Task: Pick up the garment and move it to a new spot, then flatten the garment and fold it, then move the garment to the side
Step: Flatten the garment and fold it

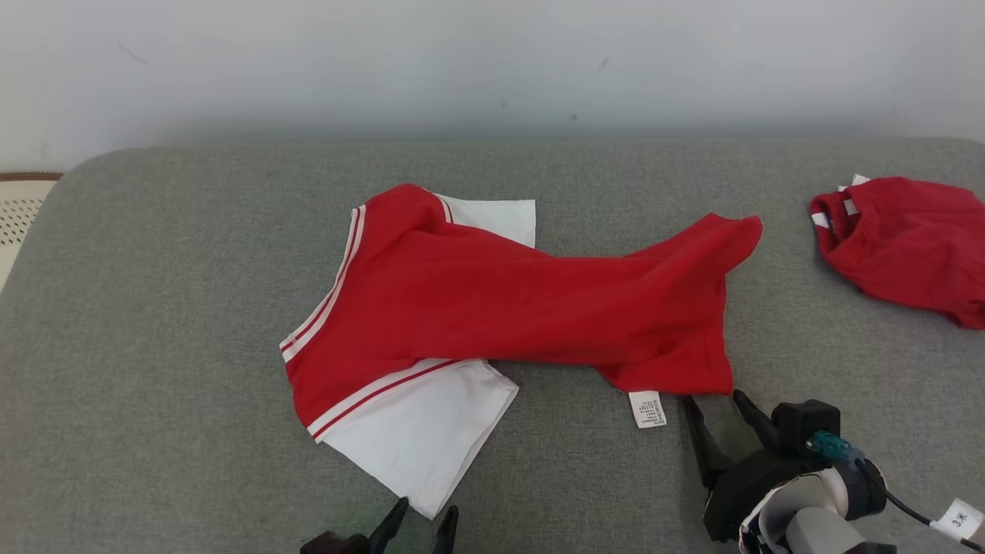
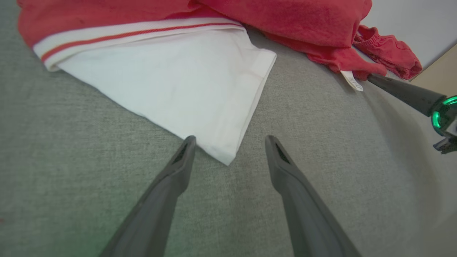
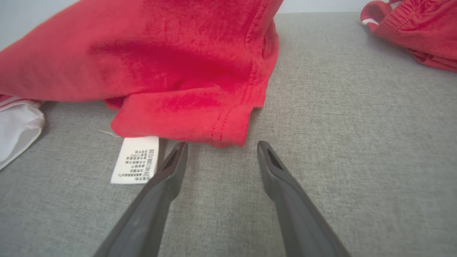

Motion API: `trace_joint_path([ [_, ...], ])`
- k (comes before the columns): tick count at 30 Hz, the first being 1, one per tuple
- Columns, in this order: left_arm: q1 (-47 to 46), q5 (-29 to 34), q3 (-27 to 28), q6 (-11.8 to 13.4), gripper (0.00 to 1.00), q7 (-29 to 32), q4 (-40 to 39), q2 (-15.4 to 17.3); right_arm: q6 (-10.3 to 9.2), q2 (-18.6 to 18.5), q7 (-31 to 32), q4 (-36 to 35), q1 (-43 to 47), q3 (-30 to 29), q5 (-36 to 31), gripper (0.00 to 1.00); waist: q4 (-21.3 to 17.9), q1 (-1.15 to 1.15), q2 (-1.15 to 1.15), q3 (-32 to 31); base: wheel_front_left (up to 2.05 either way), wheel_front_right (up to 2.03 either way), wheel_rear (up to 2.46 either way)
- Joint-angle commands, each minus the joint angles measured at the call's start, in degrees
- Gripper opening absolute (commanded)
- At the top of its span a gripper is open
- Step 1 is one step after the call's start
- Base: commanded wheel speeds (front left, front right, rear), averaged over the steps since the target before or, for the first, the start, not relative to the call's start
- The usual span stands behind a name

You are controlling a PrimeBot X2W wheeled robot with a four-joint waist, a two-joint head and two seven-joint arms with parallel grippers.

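The red shirt lies twisted in the middle of the cushion. The left claw and right claw stand wide and empty beside it; the right could catch only the hem.

Blocked mid-cushion by the red garment, sprawled from 10 o'clock to 3 o'clock across the grey surface. Wide bare room at 9 o'clock of it, plus an open strip at 12 o'clock up to the wall. At 3 o'clock, a passable lane before a second red heap near the edge. At 6 o'clock, a bare gap between the white sleeve and the care label. Left gripper, fingers spread, right at the sleeve's tip. Right gripper, fingers spread, just short of the garment's edge, label at its 9 o'clock.
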Motion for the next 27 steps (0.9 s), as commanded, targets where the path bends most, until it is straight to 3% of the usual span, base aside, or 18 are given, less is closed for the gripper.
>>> trace_joint_path([
  [1, -0.68, -0.49, -0.33, 0.12, 1.0, -0.33, 0.38, 0.06, -0.04, 0.01, -0.47, 0.51, -0.65, 0.28, 0.3, 1.0, -0.09, -0.01, 0.0, 0.69, 0.0, 0.0, 0.0],
  [12, -4.5, -2.79, -2.86, 3.49, 1.0, -0.25, 2.13, 0.08, -0.04, 0.36, -1.74, 6.89, -6.76, 4.09, 2.6, 1.0, 0.12, -0.01, 0.0, 3.1, 0.0, 0.0, 0.0],
  [16, -2.57, -0.17, -2.44, 5.22, 1.0, -0.17, 1.12, 0.1, -0.04, -0.36, -1.84, 5.22, -6.23, 3.53, 2.93, 1.0, 0.47, -0.01, 0.0, 3.07, 0.0, 0.0, 0.0],
  [27, 1.48, 3.28, -1.19, 6.97, 1.0, -0.19, -2.09, 0.67, -0.04, 0.17, -1.88, 2.07, -2.6, 1.91, 1.83, 1.0, 1.42, -0.01, 0.0, 1.0, 0.0, 0.0, 0.0],
])
